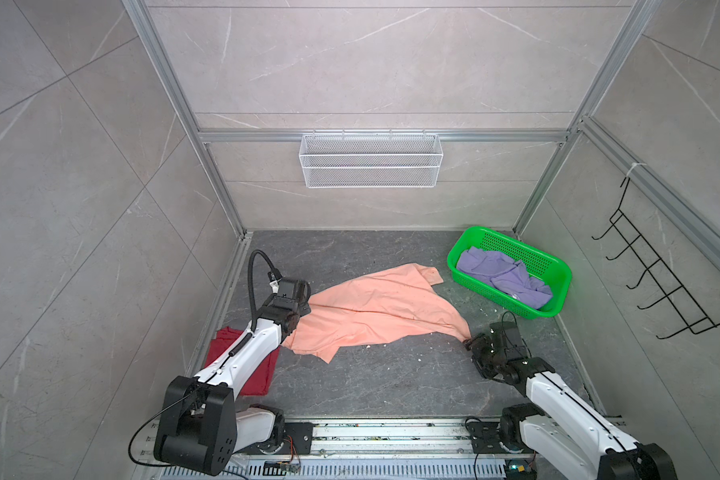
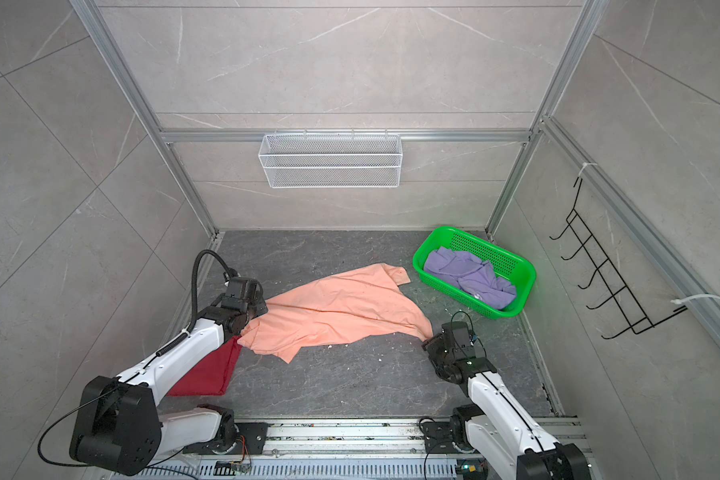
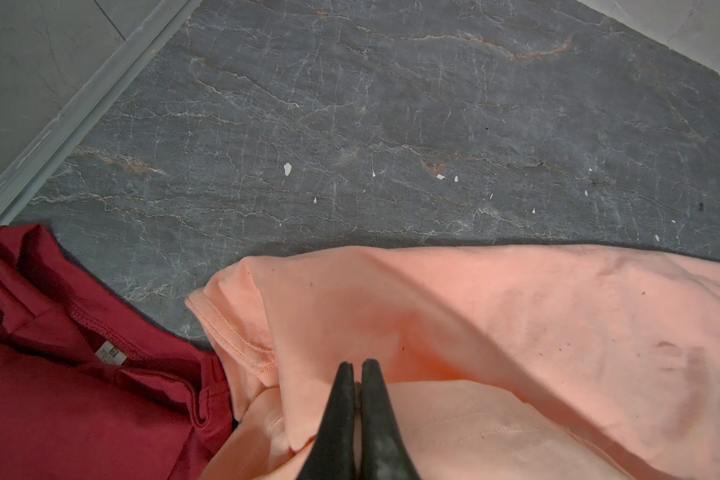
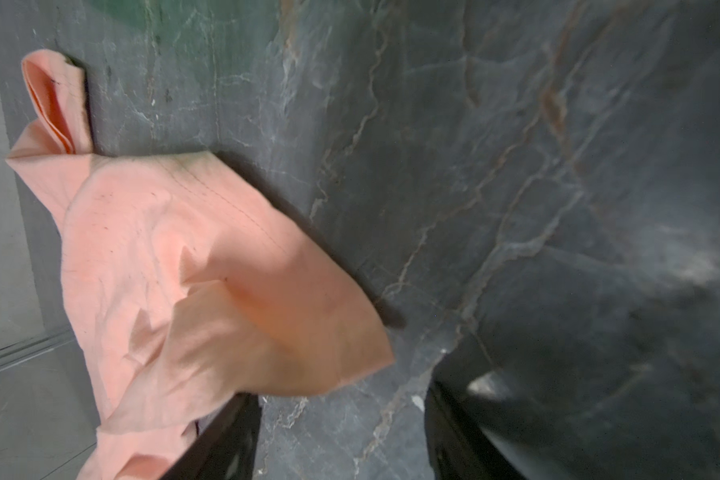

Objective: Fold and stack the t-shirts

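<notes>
The left claw [image 3: 357, 365] is pressed together, its two black fingers [image 3: 341, 415] tip to tip, pinching a fold of the peach t-shirt [image 1: 375, 311] beside a stitched sleeve hem. In both top views this claw [image 1: 305, 309] sits at the shirt's 9 o'clock edge.

The right claw [image 4: 341, 395] is spread wide, with bare desk [image 4: 516, 187] showing between its fingers. The shirt's loose corner [image 4: 225, 291] lies just beside one finger and partly covers it, but nothing is gripped. In a top view this claw [image 2: 427, 343] sits at the shirt's 4 o'clock corner, touching or nearly touching the tip of the cloth; which, I cannot tell.

The peach t-shirt is spread out and wrinkled across the middle of the desk [image 1: 391, 386]. The dark red t-shirt [image 2: 208, 374] lies flat at 8 o'clock, partly under the left arm, its edge meeting the peach one. The purple t-shirt [image 1: 504, 272] is crumpled inside the green basket [image 1: 566, 276] at 2 o'clock.
</notes>
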Robot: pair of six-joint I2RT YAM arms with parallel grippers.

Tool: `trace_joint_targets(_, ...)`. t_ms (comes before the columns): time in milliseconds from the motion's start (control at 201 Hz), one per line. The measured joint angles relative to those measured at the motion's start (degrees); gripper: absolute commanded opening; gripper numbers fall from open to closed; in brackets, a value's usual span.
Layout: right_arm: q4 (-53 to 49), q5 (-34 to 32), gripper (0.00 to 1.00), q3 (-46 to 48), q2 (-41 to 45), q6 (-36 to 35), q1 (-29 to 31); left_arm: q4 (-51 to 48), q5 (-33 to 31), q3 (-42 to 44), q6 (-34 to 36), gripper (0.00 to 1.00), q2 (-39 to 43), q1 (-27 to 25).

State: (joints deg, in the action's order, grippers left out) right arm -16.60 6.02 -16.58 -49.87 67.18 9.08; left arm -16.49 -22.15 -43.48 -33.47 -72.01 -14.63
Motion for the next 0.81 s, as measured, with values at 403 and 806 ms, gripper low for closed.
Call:
trace_joint_targets(403, 1.5, -0.5, 0.66, 1.5, 1.4, 3.7, 0.0, 0.0, -0.2, 1.0, 0.0, 0.0, 1.1, 0.0)
trace_joint_targets(806, 8.9, -0.5, 0.6, 0.0, -7.0, 6.4, 0.0, -0.3, -0.2, 2.7, -0.2, 0.0, 4.4, 0.0)
